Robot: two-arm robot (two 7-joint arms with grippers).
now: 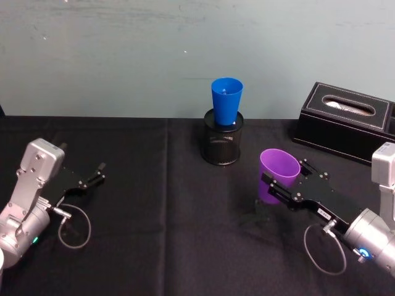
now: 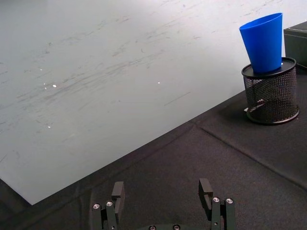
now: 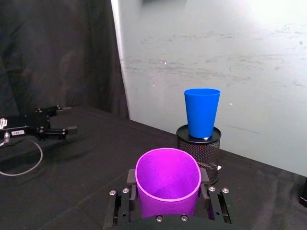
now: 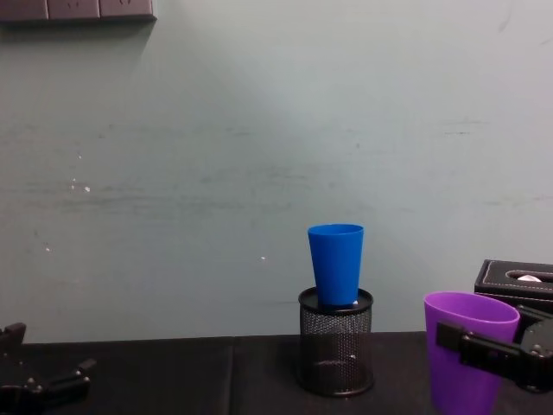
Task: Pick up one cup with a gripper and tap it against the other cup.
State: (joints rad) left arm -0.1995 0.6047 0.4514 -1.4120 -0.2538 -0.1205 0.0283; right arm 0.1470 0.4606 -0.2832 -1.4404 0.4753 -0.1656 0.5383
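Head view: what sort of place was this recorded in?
Probably a robot test bench staged like a desk: black-clothed table against a bare pale wall, with a mesh pen holder and tissue box. The right gripper holds the purple cup; the left gripper idles at left.

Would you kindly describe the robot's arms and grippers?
Both arms are silver-grey cylinders ending in flat black grippers with slim paired fingers. The left gripper and right gripper each trail a looped grey cable. The right arm has a blue ring light and a small white label.
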